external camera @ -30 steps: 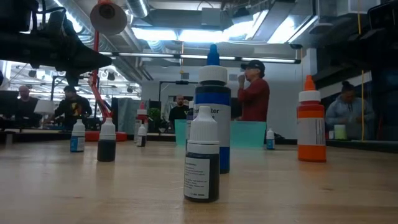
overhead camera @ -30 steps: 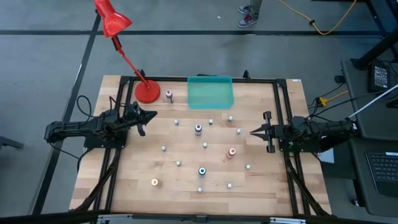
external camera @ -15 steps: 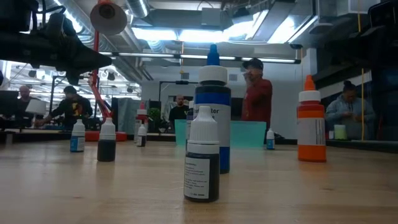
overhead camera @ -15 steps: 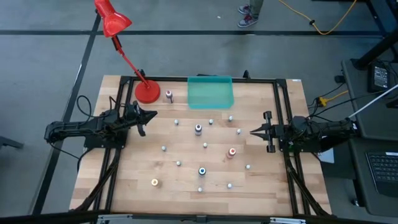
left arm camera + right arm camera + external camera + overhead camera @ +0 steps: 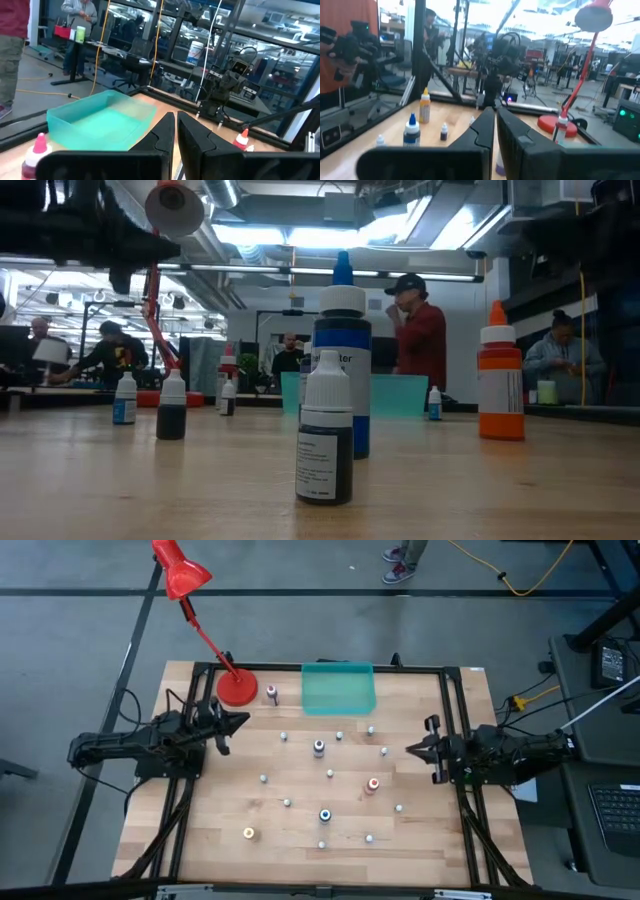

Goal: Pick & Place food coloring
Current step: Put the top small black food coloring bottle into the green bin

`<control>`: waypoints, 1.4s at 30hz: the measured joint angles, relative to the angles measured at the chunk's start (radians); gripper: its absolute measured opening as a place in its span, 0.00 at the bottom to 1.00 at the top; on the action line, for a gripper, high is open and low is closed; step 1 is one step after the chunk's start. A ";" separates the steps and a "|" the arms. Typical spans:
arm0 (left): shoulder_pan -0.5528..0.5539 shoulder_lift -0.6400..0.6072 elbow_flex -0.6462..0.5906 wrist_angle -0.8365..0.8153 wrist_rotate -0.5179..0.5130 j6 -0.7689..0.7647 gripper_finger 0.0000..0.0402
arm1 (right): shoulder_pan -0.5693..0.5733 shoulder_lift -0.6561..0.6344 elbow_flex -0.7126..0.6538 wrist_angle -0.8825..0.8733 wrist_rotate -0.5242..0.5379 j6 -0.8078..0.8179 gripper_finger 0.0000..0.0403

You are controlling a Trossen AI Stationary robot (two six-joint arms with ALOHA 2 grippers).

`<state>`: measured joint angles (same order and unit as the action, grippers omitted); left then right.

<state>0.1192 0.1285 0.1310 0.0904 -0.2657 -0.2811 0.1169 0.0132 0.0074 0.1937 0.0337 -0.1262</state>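
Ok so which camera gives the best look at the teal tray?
The high view: the whole teal tray shows from above at the table's far edge, unobstructed. The left wrist view shows it large but partly behind that arm's gripper. The low view shows only a strip behind the blue bottle. The right wrist view shows only a sliver of its edge.

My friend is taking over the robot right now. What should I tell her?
Left gripper: shut, empty, at the table's left side.
Right gripper: shut, empty, at the right side.
Food coloring bottles all stand scattered on the table; the pink one sits between the red lamp and the teal tray.
Done: nothing, the tray looks empty.
Left: every bottle, presumably into the tray.
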 joint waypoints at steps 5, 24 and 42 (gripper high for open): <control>0.000 0.168 0.172 -0.087 0.000 0.030 0.04 | 0.000 0.000 0.000 0.075 -0.001 0.059 0.06; 0.079 0.796 0.859 -0.682 0.044 0.189 0.20 | 0.000 0.002 0.070 0.115 0.107 0.282 0.06; 0.125 1.032 0.860 -0.699 0.156 -0.057 0.48 | -0.034 0.299 0.576 -0.589 0.313 0.241 0.28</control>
<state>0.2440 1.1607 0.9912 -0.6090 -0.1097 -0.3378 0.0831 0.3118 0.5830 -0.3954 0.3462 0.1152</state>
